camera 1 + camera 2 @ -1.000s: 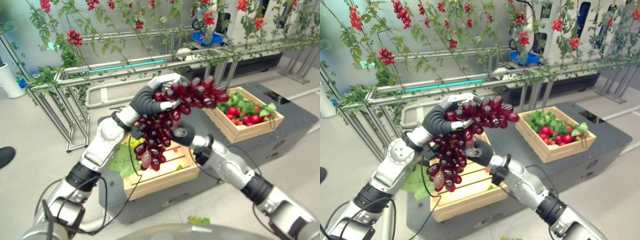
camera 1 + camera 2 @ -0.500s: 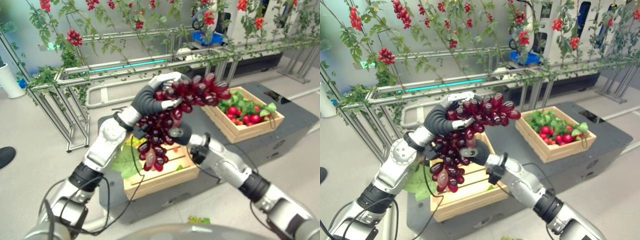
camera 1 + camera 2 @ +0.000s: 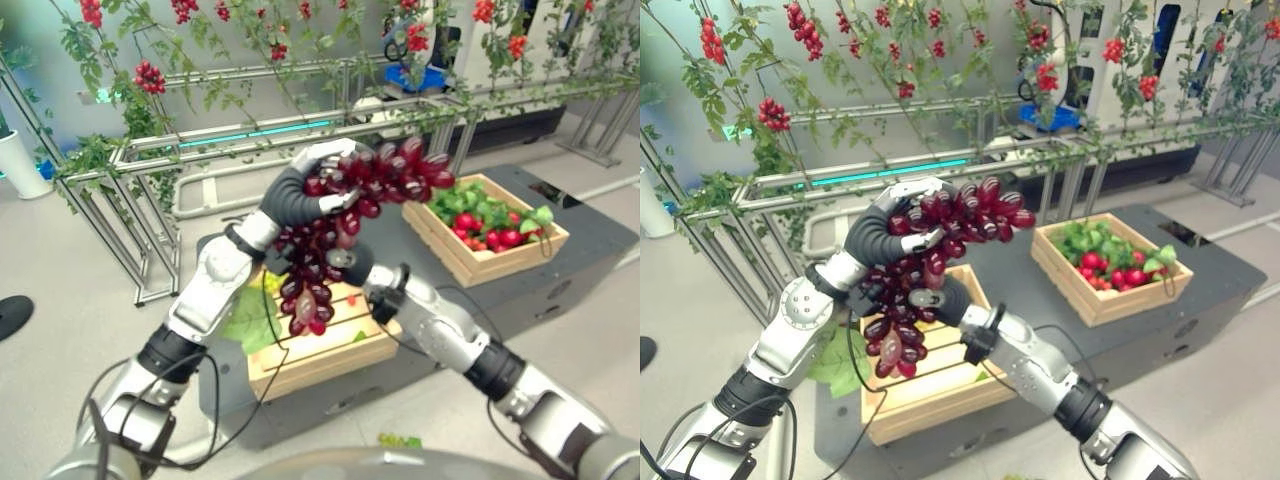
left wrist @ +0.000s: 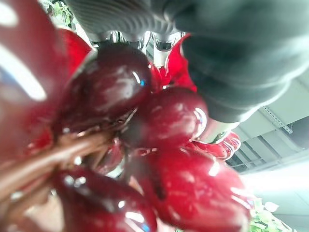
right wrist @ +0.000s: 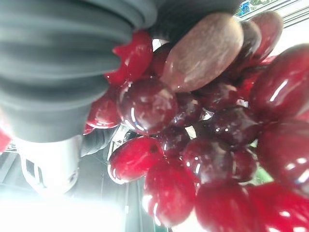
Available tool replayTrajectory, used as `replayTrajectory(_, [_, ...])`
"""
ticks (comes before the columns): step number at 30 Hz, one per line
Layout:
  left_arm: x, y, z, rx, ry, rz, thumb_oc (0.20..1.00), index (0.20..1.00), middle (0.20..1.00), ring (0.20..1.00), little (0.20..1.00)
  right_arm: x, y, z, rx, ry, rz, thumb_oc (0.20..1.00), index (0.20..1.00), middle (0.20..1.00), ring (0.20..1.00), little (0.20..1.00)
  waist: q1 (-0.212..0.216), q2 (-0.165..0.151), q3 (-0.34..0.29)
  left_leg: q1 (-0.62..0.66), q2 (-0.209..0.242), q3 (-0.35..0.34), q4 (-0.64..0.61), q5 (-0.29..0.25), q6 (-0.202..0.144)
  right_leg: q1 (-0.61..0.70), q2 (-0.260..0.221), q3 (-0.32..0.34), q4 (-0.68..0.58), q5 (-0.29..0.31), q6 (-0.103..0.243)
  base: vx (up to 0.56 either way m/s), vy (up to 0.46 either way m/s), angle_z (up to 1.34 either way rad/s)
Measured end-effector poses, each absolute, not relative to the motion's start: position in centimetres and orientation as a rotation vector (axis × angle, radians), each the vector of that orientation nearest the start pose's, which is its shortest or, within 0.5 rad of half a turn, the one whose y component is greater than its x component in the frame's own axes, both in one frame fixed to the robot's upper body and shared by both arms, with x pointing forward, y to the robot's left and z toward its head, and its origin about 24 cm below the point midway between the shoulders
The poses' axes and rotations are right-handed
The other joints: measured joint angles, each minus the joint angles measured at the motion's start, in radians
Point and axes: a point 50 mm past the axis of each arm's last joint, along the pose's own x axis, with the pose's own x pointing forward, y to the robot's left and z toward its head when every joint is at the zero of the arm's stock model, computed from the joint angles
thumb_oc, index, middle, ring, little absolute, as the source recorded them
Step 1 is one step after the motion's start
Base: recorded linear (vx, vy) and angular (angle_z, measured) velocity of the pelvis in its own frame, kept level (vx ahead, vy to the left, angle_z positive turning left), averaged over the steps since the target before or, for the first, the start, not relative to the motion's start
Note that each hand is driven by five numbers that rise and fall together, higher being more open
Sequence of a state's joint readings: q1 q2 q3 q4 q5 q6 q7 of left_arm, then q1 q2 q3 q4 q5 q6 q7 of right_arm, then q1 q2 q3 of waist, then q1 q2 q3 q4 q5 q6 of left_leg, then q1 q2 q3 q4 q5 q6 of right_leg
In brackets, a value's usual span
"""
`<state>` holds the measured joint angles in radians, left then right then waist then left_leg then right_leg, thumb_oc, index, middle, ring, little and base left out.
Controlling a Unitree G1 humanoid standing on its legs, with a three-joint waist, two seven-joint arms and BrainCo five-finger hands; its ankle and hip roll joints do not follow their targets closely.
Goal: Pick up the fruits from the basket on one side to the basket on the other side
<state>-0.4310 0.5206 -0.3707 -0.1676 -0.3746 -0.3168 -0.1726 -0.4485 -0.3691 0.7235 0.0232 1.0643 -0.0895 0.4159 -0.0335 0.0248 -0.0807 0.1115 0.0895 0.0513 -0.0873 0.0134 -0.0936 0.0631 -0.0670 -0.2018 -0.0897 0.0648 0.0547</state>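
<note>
The grape bunch (image 3: 335, 225) is hanging in the air above the near basket (image 3: 320, 345), the left hand (image 3: 300, 190) curling round its top while the right hand (image 3: 345, 265) is pressing in below, its fingers hidden among the grapes. A handover seems underway; next it needs carrying across to the far basket (image 3: 490, 240) on the bench (image 3: 590, 250)

Dark red glossy grapes (image 3: 330, 235), pale wooden baskets (image 3: 330, 355) on a dark grey platform (image 3: 590, 250), red and green fruit (image 3: 490, 222) inside the platform's right-corner basket (image 3: 490, 262), green leaves (image 3: 245, 322).
</note>
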Motion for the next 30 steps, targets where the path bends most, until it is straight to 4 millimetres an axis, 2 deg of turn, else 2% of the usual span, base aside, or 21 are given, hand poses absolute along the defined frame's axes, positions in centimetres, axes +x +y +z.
replayTrajectory(3, [27.11, 10.81, 19.21, 0.177, -0.708, -0.683, 0.2, 0.2, 0.2, 0.2, 0.2, 25.8, -2.98, 10.88, 0.555, -0.058, 1.151, 1.0, 1.0, 1.0, 1.0, 1.0, 0.001, 0.0, 0.0, 0.0, 0.0, 0.0, 0.0, 0.0, 0.0, 0.0, 0.0, 0.0, 0.0, 0.0, 0.0, 0.0, 0.0, 0.0])
replayTrajectory(4, [27.11, 10.82, 19.22, 0.176, -0.708, -0.682, 0.2, 0.2, 0.2, 0.2, 0.2, 25.79, -2.96, 10.88, 0.555, -0.058, 1.151, 0.862, 0.862, 0.862, 0.862, 0.862, 0.001, 0.0, -0.001, 0.0, 0.0, 0.0, 0.0, 0.0, 0.0, 0.0, 0.0, 0.0, 0.0, 0.0, 0.0, 0.0, 0.0, 0.0])
replayTrajectory(5, [27.12, 10.83, 19.22, 0.175, -0.709, -0.679, 0.2, 0.2, 0.2, 0.2, 0.2, 25.76, -2.94, 10.86, 0.555, -0.06, 1.15, 0.2, 0.2, 0.2, 0.2, 0.2, 0.001, 0.0, -0.001, 0.0, 0.0, 0.0, 0.0, 0.0, 0.0, 0.0, 0.0, 0.0, 0.0, 0.0, 0.0, 0.0, 0.0, 0.0])
replayTrajectory(13, [27.08, 10.55, 19.08, 0.164, -0.705, -0.684, 0.2, 0.2, 0.2, 0.2, 0.2, 26.39, -2.83, 10.58, 0.558, -0.038, 1.113, 0.2, 0.2, 0.2, 0.2, 0.2, 0.002, 0.005, -0.012, 0.0, 0.0, 0.0, 0.0, 0.0, 0.0, 0.0, 0.0, 0.0, 0.0, 0.0, 0.0, 0.0, 0.0, 0.0])
replayTrajectory(19, [27.04, 10.36, 18.97, 0.159, -0.702, -0.688, 0.2, 0.2, 0.2, 0.2, 0.2, 26.46, -2.89, 10.51, 0.557, -0.036, 1.105, 0.2, 0.2, 0.2, 0.2, 0.2, 0.023, 0.007, -0.014, 0.0, 0.0, 0.0, 0.0, 0.0, 0.0, 0.0, 0.0, 0.001, 0.0, 0.0, 0.0, 0.0, 0.0, 0.0])
replayTrajectory(29, [27.06, 10.38, 18.94, 0.16, -0.701, -0.688, 0.2, 0.2, 0.2, 0.2, 0.2, 26.46, -2.88, 10.49, 0.557, -0.035, 1.105, 0.2, 0.2, 0.2, 0.2, 0.2, 0.023, 0.007, -0.014, 0.0, 0.0, 0.0, 0.0, 0.0, 0.0, 0.0, 0.0, 0.0, 0.001, 0.0, 0.0, 0.0, 0.0, 0.0])
replayTrajectory(30, [27.06, 10.38, 18.94, 0.16, -0.701, -0.688, 0.238, 0.238, 0.238, 0.238, 0.238, 26.46, -2.88, 10.49, 0.557, -0.035, 1.104, 0.2, 0.2, 0.2, 0.2, 0.2, 0.023, 0.007, -0.014, 0.0, 0.0, 0.0, 0.0, 0.0, 0.0, 0.0, 0.0, 0.0, 0.001, 0.0, 0.0, 0.0, 0.0, 0.0])
